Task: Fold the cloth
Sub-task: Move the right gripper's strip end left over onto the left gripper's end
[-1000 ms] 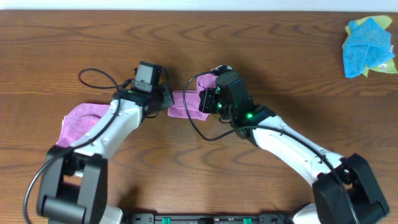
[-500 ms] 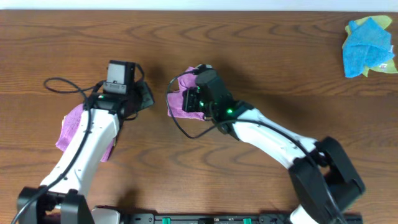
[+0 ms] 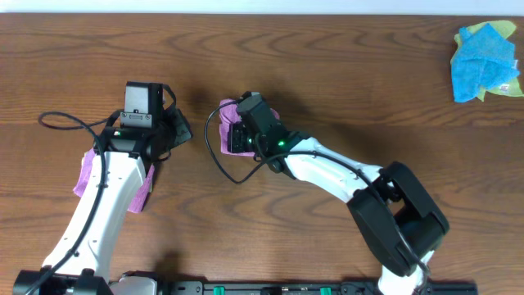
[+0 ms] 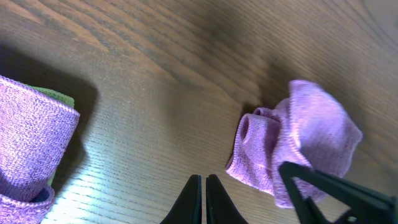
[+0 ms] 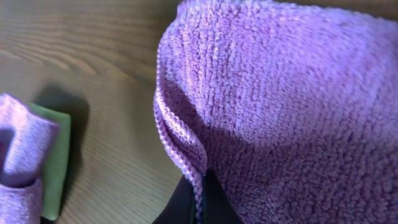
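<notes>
A purple cloth [image 3: 226, 146] hangs bunched at the table's middle, pinched along its edge by my right gripper [image 3: 235, 136]. In the right wrist view the cloth [image 5: 292, 106] fills most of the frame and the gripper [image 5: 199, 198] is shut on its stitched hem. My left gripper [image 3: 181, 129] is shut and empty, to the left of the cloth. In the left wrist view its gripper [image 4: 203, 198] hovers over bare wood, with the cloth [image 4: 305, 137] off to the right.
A second purple cloth [image 3: 85, 169] lies folded under my left arm, over something green [image 4: 62, 99]. It also shows in the right wrist view [image 5: 18, 149]. A blue cloth [image 3: 481, 61] on a yellow-green one lies at the far right corner.
My left gripper has drawn back to the left, away from the purple cloth. My right gripper has carried the cloth to the left.
</notes>
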{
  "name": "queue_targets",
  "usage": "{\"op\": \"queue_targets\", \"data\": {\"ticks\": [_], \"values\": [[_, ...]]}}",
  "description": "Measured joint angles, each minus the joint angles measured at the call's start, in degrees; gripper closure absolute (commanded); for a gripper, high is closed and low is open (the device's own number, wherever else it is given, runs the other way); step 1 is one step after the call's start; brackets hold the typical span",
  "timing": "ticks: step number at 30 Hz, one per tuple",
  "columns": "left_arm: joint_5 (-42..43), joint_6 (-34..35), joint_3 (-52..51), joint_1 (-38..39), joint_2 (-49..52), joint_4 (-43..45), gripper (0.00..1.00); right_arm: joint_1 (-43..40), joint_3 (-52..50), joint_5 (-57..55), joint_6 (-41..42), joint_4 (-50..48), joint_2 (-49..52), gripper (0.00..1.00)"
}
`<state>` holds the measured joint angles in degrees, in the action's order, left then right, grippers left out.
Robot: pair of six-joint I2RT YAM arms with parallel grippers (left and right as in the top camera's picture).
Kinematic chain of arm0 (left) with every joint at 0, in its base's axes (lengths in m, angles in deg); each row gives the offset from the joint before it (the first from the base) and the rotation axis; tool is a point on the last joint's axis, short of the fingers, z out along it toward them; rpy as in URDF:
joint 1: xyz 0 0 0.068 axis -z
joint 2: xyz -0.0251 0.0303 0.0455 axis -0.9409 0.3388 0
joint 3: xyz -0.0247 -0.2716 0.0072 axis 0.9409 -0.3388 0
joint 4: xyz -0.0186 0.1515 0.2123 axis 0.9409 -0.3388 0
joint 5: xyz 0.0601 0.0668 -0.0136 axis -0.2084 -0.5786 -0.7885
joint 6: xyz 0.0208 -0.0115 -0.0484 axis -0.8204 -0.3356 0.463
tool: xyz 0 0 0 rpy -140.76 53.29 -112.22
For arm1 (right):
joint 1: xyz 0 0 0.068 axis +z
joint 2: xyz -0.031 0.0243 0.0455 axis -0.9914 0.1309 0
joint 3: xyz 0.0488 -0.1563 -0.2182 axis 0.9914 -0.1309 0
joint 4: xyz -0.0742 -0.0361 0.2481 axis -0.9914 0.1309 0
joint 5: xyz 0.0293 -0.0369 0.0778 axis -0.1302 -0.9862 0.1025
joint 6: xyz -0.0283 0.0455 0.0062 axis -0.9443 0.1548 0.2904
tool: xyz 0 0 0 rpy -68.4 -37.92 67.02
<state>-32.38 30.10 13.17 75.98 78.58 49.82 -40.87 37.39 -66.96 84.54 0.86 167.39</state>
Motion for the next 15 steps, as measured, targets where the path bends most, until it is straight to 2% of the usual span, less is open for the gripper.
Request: {"op": "queue_targets", "data": {"ticks": [13,15], "values": [[0.0,0.0,0.0,0.0,-0.7,0.1,0.94,1.8,0.0,0.8,-0.1,-1.5,2.5,0.98],[0.0,0.0,0.0,0.0,-0.7,0.1,0.94,1.9,0.0,0.7,-0.1,-1.6,2.5,0.91]]}}
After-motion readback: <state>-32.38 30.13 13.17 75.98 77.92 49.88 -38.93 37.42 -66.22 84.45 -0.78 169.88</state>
